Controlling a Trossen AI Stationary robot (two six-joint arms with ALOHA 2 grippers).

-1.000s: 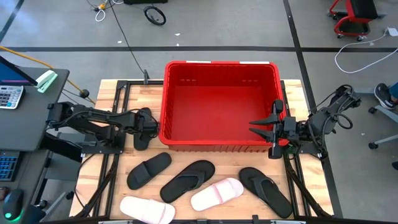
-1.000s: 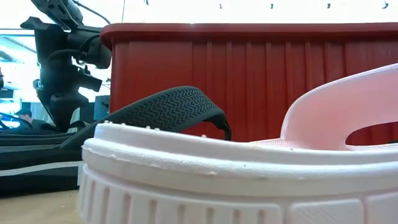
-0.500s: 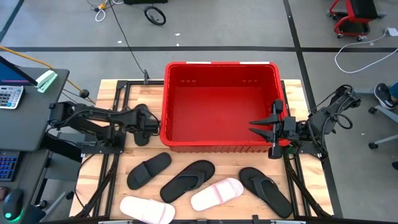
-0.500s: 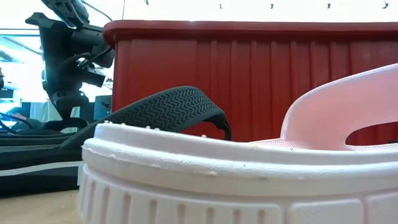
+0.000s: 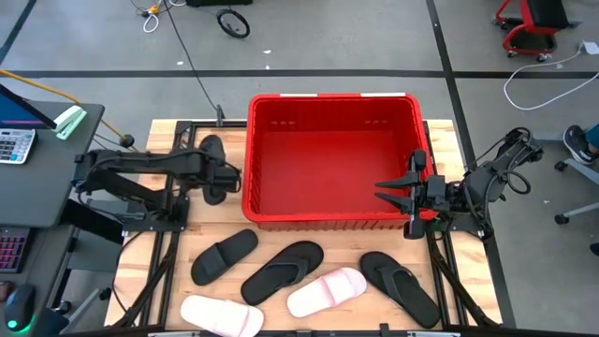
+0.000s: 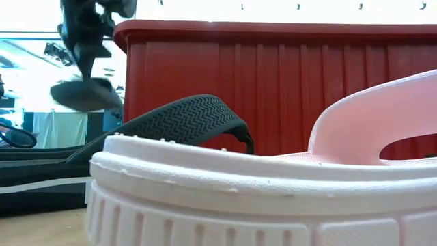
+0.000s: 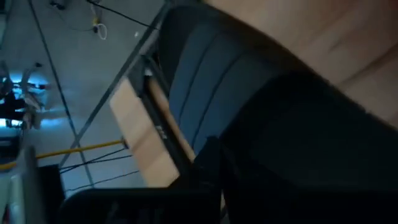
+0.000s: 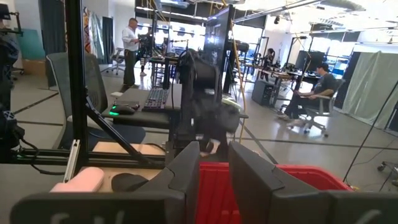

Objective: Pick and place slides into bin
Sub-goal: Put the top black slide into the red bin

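Left arm holds a black sandal up beside the big red plastic crate (image 5: 329,159).

The left gripper (image 5: 217,173), just off the crate's left wall, is clamped on a black slide (image 6: 85,92) that hangs clear of the wooden table (image 5: 173,257). The right gripper (image 5: 393,190) hovers over the crate's right side, fingers apart. Five more sandals lie in front of the crate: three black (image 5: 281,271), two pale pink (image 5: 326,291).

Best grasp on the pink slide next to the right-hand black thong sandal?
Grip the pink slide on its wide strap, coming straight down from above. It lies sole-down and diagonal, so the strap arches clear of the footbed. Turn the fingers to close across the strap's narrow width. The right gripper, over the bin, is nearer.
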